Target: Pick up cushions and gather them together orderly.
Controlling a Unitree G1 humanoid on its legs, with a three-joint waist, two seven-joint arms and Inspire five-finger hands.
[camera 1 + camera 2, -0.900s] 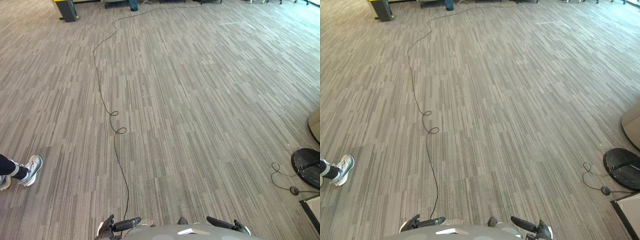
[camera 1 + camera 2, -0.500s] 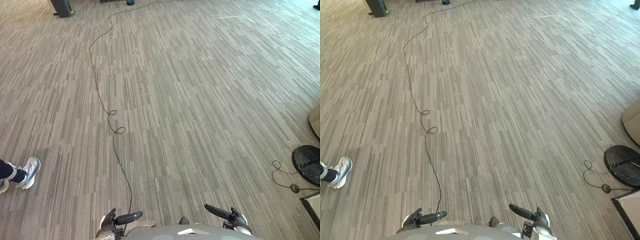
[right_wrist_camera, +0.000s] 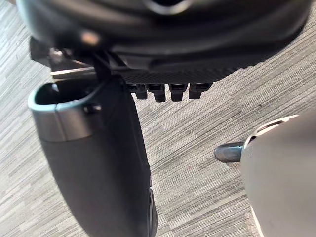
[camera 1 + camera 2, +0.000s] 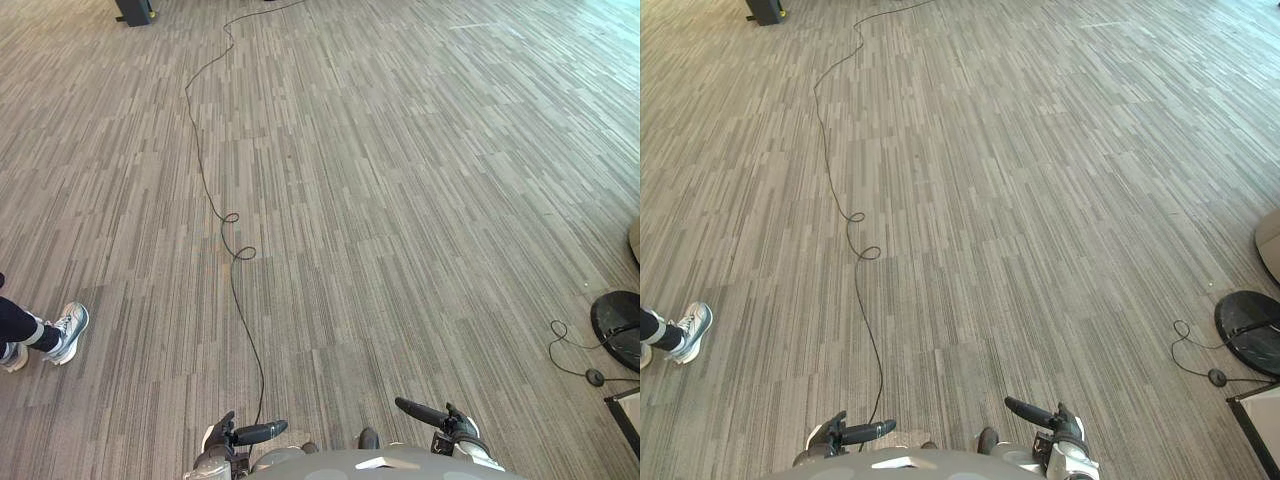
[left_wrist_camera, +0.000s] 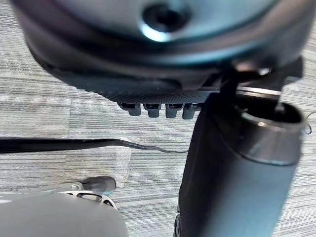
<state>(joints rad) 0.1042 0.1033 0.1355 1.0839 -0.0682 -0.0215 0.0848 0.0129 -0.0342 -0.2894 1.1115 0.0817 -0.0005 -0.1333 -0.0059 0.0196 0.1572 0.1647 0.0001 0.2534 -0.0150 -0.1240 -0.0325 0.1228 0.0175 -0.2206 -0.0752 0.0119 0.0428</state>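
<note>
A beige rounded thing (image 4: pixel 1270 243), perhaps a cushion, is cut off by the right edge, far from both hands. My left hand (image 4: pixel 255 433) hangs low at the bottom edge, left of centre. Its fingers (image 5: pixel 158 109) are straight and hold nothing above the carpet. My right hand (image 4: pixel 425 412) sits at the bottom edge, right of centre. It reaches forward with its fingers (image 3: pixel 168 91) relaxed and nothing in it.
Grey striped carpet (image 4: pixel 400 200) stretches ahead. A person's shoe (image 4: pixel 65 330) stands at the left edge. A black round base (image 4: pixel 618 330) with a thin cord and a small puck (image 4: pixel 595 377) lies at the right. A dark stand (image 4: pixel 135 10) is far back left.
The whole view has shifted slightly as the camera moved. My right hand has come up and forward a little. The left hand stays about where it was.
</note>
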